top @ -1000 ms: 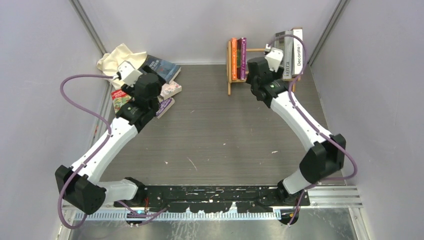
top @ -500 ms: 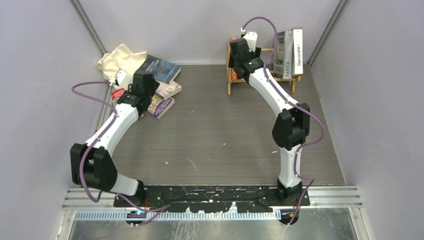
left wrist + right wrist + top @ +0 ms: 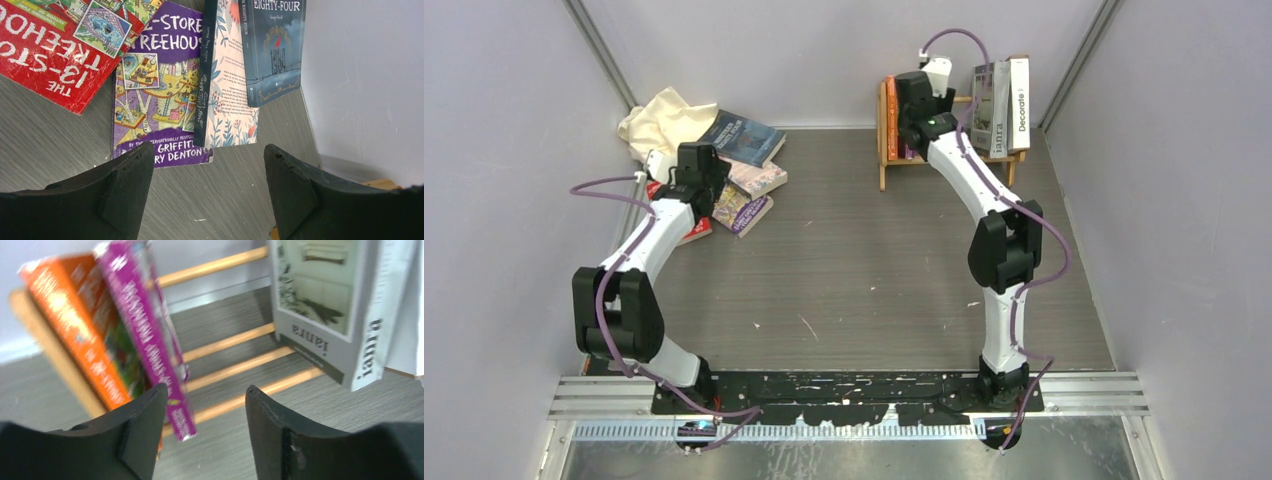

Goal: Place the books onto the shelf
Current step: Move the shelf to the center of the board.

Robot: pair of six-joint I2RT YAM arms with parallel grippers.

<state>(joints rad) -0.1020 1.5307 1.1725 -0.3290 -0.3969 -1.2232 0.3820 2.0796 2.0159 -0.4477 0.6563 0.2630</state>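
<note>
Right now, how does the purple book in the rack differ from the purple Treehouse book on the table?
The purple book in the rack stands on edge beside an orange book; the purple Treehouse book lies flat on the table. The first shows mainly its spine, the second its front cover. The first is shelved, the second not yet. Both are purple.

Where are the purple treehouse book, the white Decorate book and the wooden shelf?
purple treehouse book (image 3: 157, 90): left wrist view, middle of its cover.
white Decorate book (image 3: 1021, 100): top view, on its spine.
light-brown wooden slat shelf (image 3: 227, 342): right wrist view, a bare slat.
</note>
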